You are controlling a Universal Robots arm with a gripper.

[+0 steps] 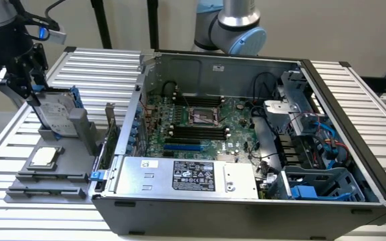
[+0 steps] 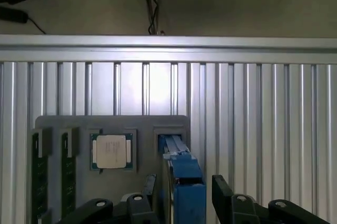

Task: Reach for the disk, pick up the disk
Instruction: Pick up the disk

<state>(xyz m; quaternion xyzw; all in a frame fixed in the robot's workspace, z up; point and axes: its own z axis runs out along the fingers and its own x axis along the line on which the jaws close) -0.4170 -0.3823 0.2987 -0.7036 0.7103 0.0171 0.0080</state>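
My pincer stands apart, one finger on each side of the disk, which stands on edge in the grey holder beside the computer case. Closing off-centre could, I judge, tilt it or jam it in its slot. The wrist view shows the gaps beside its blue frame; the exterior view shows its labelled face.

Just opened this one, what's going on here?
A robot arm holds its pincer over the disk, which stands on edge in a grey holder on the slatted table, beside an open computer case. The pincer is open, with one finger on each side of the disk's blue frame. It has not closed on the disk, which is not yet lifted.
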